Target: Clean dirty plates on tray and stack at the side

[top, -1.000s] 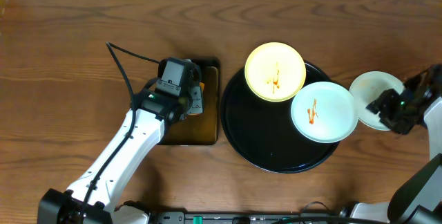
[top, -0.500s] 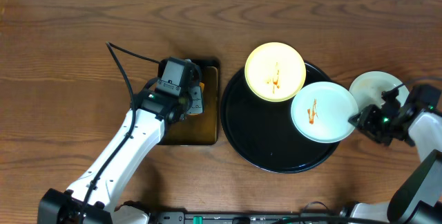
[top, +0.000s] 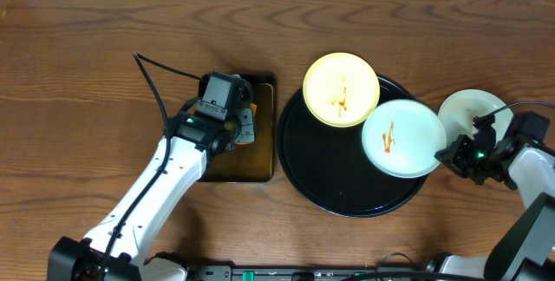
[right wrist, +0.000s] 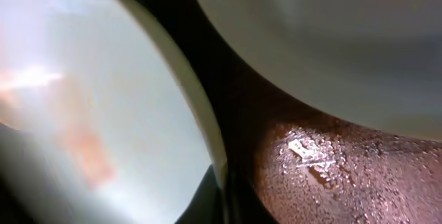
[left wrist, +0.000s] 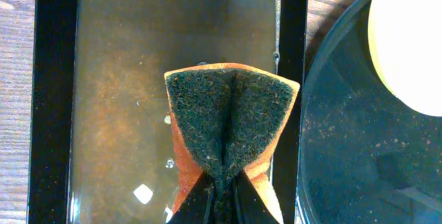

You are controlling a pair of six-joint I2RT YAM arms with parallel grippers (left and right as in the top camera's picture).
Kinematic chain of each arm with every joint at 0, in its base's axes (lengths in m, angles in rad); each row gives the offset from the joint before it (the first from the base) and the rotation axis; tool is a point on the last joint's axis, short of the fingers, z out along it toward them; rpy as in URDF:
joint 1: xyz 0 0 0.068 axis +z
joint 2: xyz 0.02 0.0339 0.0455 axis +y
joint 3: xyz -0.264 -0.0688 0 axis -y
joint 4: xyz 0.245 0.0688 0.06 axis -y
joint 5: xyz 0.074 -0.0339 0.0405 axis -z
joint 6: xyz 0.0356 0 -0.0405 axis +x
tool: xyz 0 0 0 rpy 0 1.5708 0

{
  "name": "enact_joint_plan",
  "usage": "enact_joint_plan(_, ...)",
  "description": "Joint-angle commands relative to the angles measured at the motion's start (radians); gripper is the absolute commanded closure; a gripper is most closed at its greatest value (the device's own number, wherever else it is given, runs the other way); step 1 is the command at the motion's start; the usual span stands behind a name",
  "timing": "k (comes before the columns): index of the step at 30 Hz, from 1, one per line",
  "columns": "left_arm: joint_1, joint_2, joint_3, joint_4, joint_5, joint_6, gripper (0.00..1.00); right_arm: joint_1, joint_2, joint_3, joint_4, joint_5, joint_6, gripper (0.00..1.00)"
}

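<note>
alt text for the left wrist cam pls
The left gripper pinches a folded sponge, orange with a dark green scouring face, over the rectangular tray of brownish liquid. At right, the round black tray curves in, with an edge of the pale yellow plate top right.

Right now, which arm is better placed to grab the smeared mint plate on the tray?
Right. The right gripper sits at the rim of the mint plate, on the right side of the black tray. The left gripper is over the rectangular tray, shut on the sponge.
</note>
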State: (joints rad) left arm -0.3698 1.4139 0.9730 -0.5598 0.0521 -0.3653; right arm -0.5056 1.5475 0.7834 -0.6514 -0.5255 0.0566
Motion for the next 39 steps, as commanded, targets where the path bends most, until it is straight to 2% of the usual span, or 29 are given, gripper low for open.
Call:
enact_joint_plan(1, 0.003, 0.008, -0.003, 0.0, -0.012, 0.012, 0.92, 0.01, -0.101, -0.001, -0.009, -0.023, -0.012, 0.99)
enact_joint_plan(10, 0.003, 0.008, -0.003, 0.0, -0.012, 0.012, 0.92, 0.04, -0.294, 0.0, -0.098, -0.014, -0.001, 0.99)
enact_joint_plan(23, -0.011, 0.008, -0.003, 0.006, 0.074, 0.012, 0.92, 0.425, -0.299, -0.009, -0.153, 0.278, 0.231, 0.99)
enact_joint_plan(28, -0.091, 0.008, -0.003, 0.046, 0.121, 0.012, 0.92, 0.56, -0.259, -0.053, -0.136, 0.328, 0.32, 0.99)
enact_joint_plan(39, -0.354, 0.025, -0.003, 0.185, 0.131, -0.06, 0.92, 0.68, -0.15, -0.093, -0.032, 0.343, 0.412, 0.99)
